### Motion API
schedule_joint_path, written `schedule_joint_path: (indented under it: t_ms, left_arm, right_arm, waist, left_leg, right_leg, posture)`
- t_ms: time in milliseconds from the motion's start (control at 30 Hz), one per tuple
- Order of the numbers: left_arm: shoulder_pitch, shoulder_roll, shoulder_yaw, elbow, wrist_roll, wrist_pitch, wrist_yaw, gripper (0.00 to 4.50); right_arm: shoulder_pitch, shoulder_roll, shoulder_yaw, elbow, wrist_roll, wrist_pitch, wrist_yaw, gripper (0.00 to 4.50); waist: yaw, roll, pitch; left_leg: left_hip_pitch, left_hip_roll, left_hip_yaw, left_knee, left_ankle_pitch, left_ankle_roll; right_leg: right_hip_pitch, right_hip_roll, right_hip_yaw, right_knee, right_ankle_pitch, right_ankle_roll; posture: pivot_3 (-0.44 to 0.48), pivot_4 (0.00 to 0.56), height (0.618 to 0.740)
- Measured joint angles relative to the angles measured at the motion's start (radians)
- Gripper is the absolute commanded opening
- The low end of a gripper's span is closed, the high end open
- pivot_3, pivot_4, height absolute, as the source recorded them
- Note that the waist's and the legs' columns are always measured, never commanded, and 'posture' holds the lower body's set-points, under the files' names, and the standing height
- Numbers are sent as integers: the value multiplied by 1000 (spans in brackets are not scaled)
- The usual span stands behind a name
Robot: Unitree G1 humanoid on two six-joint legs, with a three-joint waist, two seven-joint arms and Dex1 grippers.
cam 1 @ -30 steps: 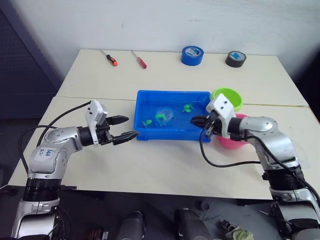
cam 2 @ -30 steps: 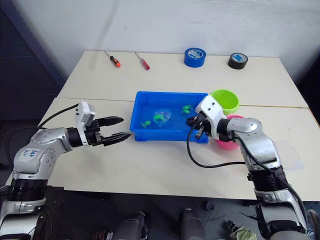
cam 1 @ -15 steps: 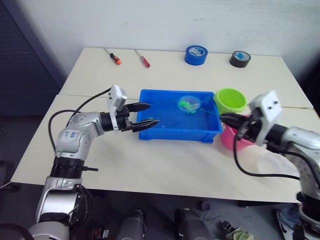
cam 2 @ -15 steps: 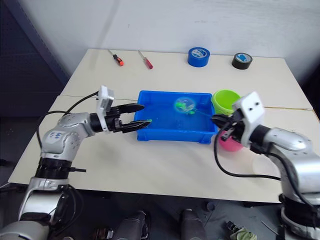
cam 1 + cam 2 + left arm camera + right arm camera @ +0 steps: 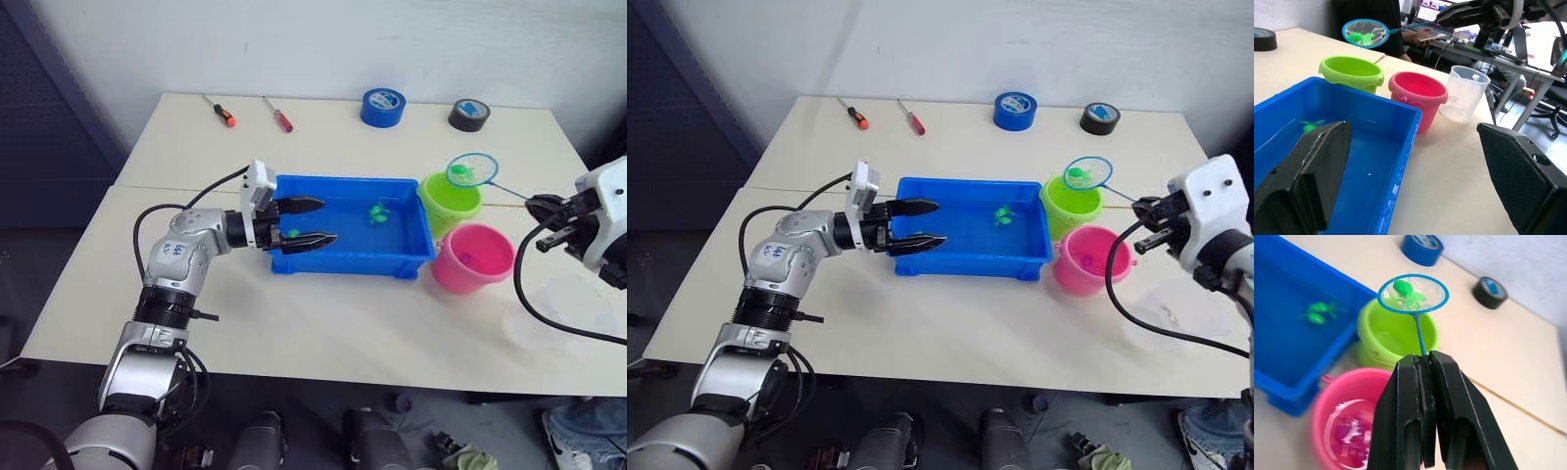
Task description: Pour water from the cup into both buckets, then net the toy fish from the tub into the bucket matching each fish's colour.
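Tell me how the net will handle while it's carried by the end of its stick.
The net looks light: a thin hoop and a slim stick. Pinched only at the stick's end by the right gripper, it will probably wobble or swivel. The green fish lies loose in the shallow mesh, so a tilt could spill it.

Both arms are silver-grey metal with black joint rings. A white camera block sits just behind each black two-fingered gripper: left gripper point(image 5: 309, 221), right gripper point(image 5: 541, 223). Black cables loop behind both wrists. Blue handwritten markings sit further back on the left arm.
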Motion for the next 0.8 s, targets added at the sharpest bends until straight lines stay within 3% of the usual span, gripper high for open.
schedule_joint_path:
  t_ms: [300,433,533,800]
  left_arm:
    - [14,11,11,-17,-1,5,27,4471]
    - [36,22,20,-46,-3,19,44,4471]
    - [40,23,30,-51,-3,21,49,4471]
    - [43,22,39,-51,-3,20,56,4471]
  right_arm:
    - [-28,-152,343,306,-435,-569,-39,0]
    - [-89,-289,463,405,-712,-833,-136,0]
    - [-140,-325,488,454,-832,-977,-206,0]
    - [-128,-327,489,511,-890,-1114,-209,0]
  waist:
    - [0,0,0]
    - [0,0,0]
    - [-1,0,0]
    - [0,0,0]
  left_leg:
    - [0,0,5,2,1,0]
    - [-3,0,9,3,1,-1]
    - [-3,0,9,4,2,-2]
    - [-3,0,10,5,2,-2]
  right_leg:
    - [-3,0,0,1,0,0]
    - [-12,0,2,7,0,0]
    - [-12,1,2,8,0,0]
    - [-12,4,3,9,0,0]
  posture:
    - [0,150,740]
    - [0,150,740]
    - [0,150,740]
    - [0,150,740]
